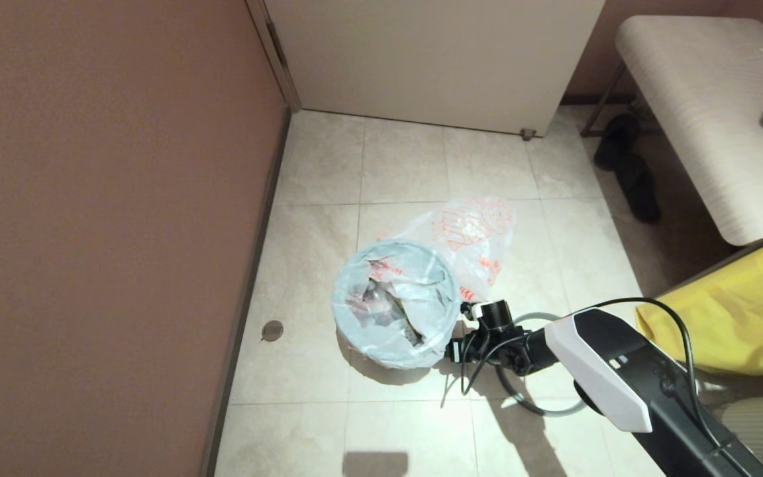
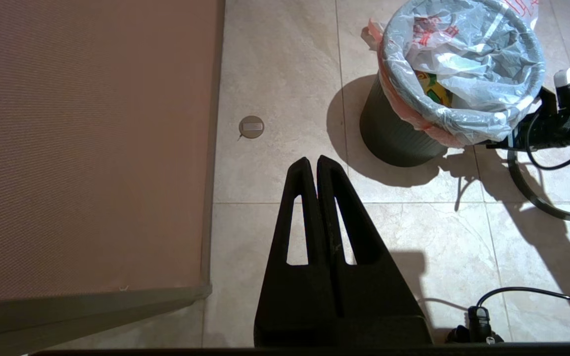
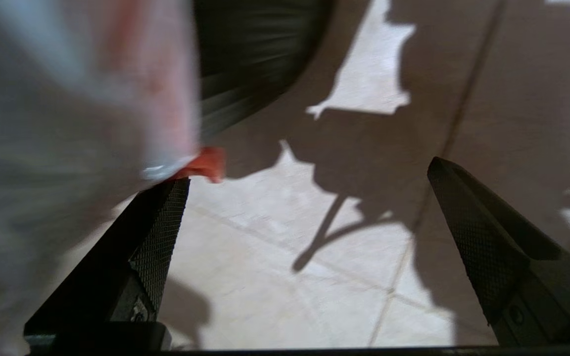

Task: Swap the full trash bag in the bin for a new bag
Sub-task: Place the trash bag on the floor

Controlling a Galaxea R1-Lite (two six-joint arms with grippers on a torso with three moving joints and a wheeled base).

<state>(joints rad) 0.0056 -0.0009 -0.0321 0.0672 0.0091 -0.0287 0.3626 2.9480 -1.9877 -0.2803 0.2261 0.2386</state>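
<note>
The black bin (image 1: 381, 358) (image 2: 394, 138) stands on the tiled floor. The full trash bag (image 1: 391, 311) (image 2: 463, 59) lines it, folded over the rim. Its hanging edge, with an orange tab (image 3: 206, 163), sits just over one fingertip (image 3: 173, 198) in the right wrist view. My right gripper (image 1: 449, 348) (image 3: 309, 183) is open, low beside the bin's right wall (image 3: 250, 64), with only floor between its fingers. The new bag (image 1: 474, 232), printed in orange-red, lies flat behind the bin. A thin grey hoop (image 1: 540, 407) (image 2: 537, 200) lies under my right arm. My left gripper (image 2: 313, 160) hangs shut and idle above the floor.
A brown wall (image 1: 103, 232) runs along the left and a white door (image 1: 434, 59) closes the back. At the right are a pale bench (image 1: 706, 119), black slippers (image 1: 633, 179) under it and a big yellow bag (image 1: 732, 311). A small round floor fitting (image 1: 272, 329) sits near the wall.
</note>
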